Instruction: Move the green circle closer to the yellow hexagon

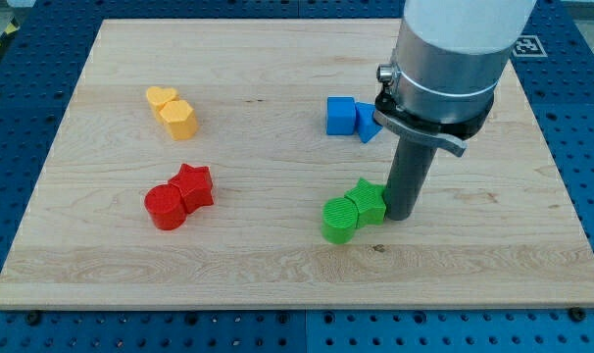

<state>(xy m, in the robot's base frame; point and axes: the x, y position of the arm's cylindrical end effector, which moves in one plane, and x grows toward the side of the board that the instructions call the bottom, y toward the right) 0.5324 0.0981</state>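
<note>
The green circle lies at the view's lower middle on the wooden board, touching a green star on its upper right. The yellow hexagon lies at the view's upper left, touching a yellow heart. My tip stands on the board right against the green star's right side, to the right of the green circle. The rod hangs from the wide grey arm at the view's top right.
A red circle and a red star touch each other at the view's left middle. A blue cube and a blue triangular block sit just left of the arm, partly hidden by it.
</note>
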